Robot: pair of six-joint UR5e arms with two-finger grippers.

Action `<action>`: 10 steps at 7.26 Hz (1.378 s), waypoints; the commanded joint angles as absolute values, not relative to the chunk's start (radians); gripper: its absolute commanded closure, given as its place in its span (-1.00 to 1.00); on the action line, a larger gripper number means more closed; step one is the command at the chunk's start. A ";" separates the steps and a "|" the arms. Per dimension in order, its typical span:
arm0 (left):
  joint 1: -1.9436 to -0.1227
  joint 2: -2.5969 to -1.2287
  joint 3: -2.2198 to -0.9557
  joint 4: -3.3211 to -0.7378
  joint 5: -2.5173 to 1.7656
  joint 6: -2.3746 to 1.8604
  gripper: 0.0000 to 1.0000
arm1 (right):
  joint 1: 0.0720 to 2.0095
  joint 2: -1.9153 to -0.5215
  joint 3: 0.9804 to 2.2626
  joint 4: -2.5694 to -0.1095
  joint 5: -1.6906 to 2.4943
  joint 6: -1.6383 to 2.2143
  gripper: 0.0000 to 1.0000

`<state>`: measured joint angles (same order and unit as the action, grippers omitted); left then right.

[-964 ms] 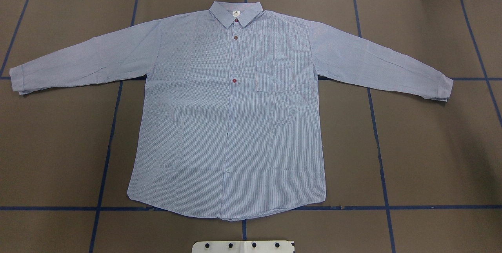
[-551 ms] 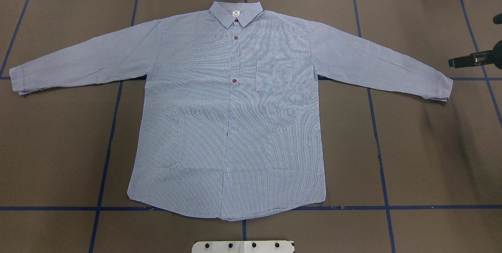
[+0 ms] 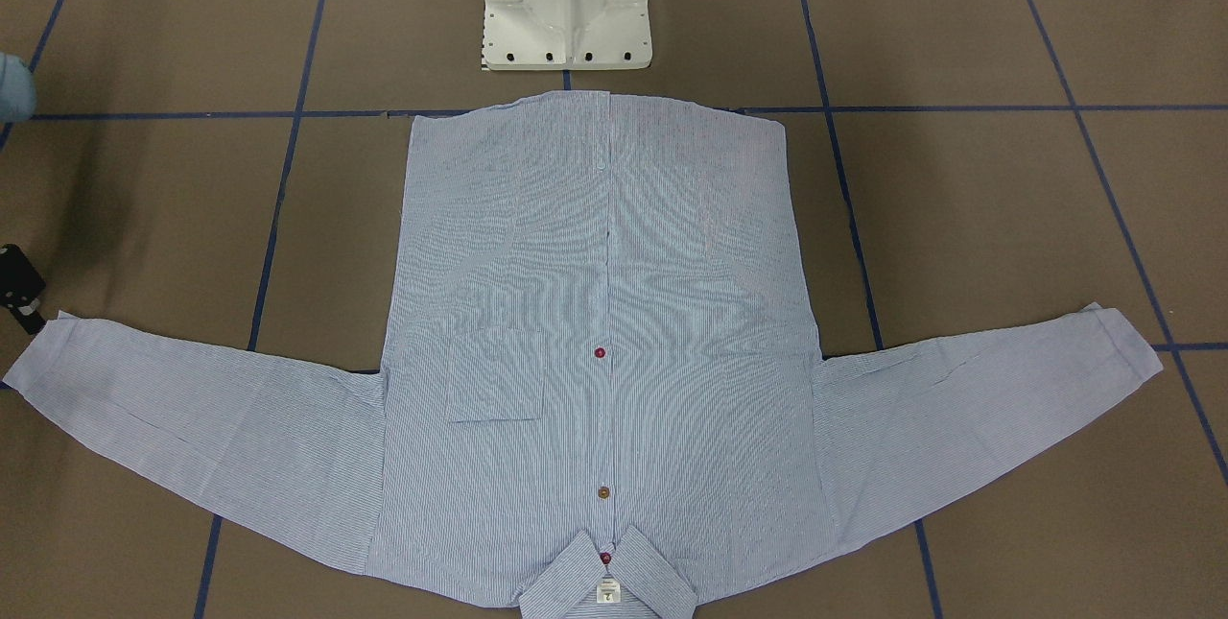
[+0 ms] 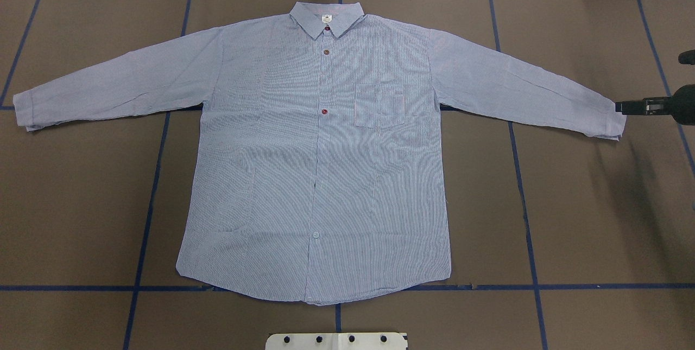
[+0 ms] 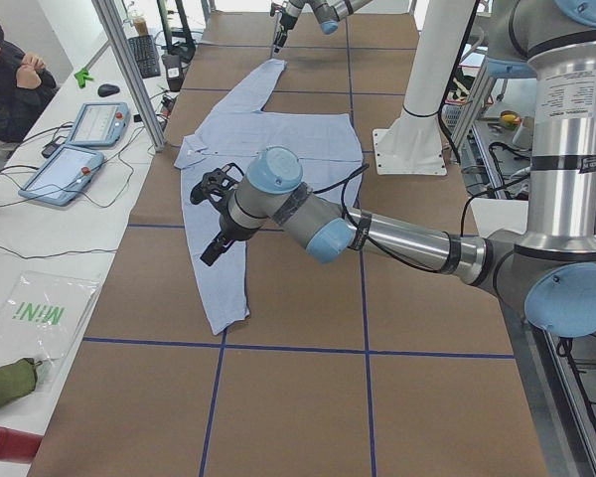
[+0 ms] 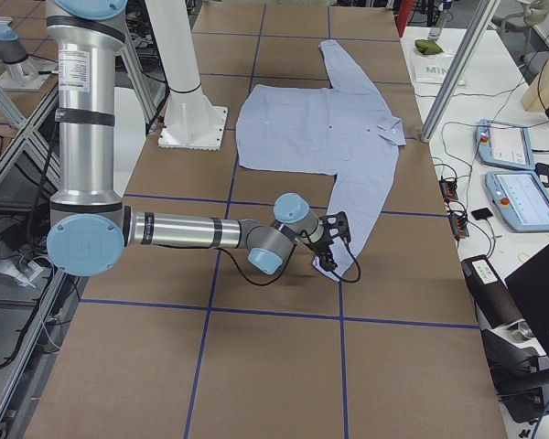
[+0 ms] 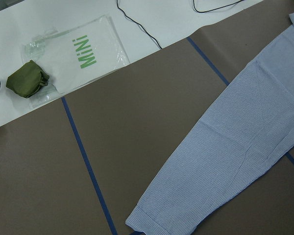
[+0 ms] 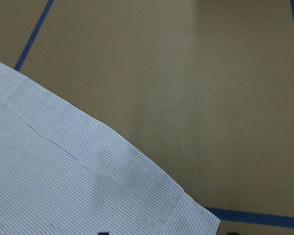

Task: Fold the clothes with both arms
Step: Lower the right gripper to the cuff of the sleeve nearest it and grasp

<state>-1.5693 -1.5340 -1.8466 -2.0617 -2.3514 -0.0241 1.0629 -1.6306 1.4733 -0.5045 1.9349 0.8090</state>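
The light blue, finely white-striped long-sleeved button-up shirt [image 4: 320,176] is lying flat and front-up on the brown paper-covered table [image 4: 597,220], which is crossed by blue tape lines [image 4: 529,263]. Its collar [image 4: 326,16] is pointing away from the robot, and its hem is lying just beside the white fixed pedestal base [image 3: 566,14]. Both sleeves are stretching out sideways, and the chest pocket [image 4: 381,105], a red button [image 4: 324,112] and a brown button [image 4: 326,52] are facing up. The grey metal right arm [image 6: 183,229] with light blue joint caps is reaching low over the table. Its black two-finger right gripper [image 6: 332,242] is hovering at the end of the right cuff [image 4: 611,119]. In the overhead view one of its black fingers [image 4: 632,106] is pointing at the cuff's edge, though whether it is touching the cloth cannot be told. The jaws are standing apart and are gripping nothing, and the cuff corner is showing unpinched in the right wrist view. The grey metal left arm [image 5: 407,238] is stretching out above the table on the other side. Its black left gripper [image 5: 207,221] is hanging raised in the air, apart from the left cuff [image 4: 24,111], and it is showing only in the side view, so how far it is open cannot be told. The left wrist camera is looking down on that sleeve's end. Beyond it, a green fabric pouch [image 7: 27,78] and a clear plastic bag with green lettering [image 7: 83,49] are lying on the white side desk [image 7: 161,19].
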 commanded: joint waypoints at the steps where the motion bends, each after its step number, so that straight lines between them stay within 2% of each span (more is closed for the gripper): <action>1: -1.569 -1.532 -1.845 -2.062 -2.353 -0.021 -1.00 | 1.002 -1.658 1.473 -0.486 1.863 0.831 -0.62; 4: -1.569 -1.529 -1.845 -2.062 -2.355 -0.018 -1.00 | 0.921 -1.684 1.471 -0.470 1.770 0.863 -0.48; 6: -1.569 -1.529 -1.845 -2.062 -2.355 -0.018 -1.00 | 0.910 -1.684 1.454 -0.466 1.758 0.865 -0.17; 8: -1.569 -1.531 -1.845 -2.062 -2.355 -0.020 -1.00 | 0.902 -1.680 1.448 -0.465 1.753 0.865 -0.16; 9: -1.569 -1.531 -1.845 -2.062 -2.355 -0.018 -1.00 | 0.900 -1.678 1.448 -0.465 1.753 0.865 0.05; 10: -1.569 -1.531 -1.845 -2.062 -2.355 -0.020 -1.00 | 0.900 -1.675 1.448 -0.466 1.753 0.865 0.87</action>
<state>-1.5693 -1.5308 -1.8454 -2.0617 -2.3546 -0.0190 0.9017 -1.6785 1.4486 -0.4653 1.7537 0.8652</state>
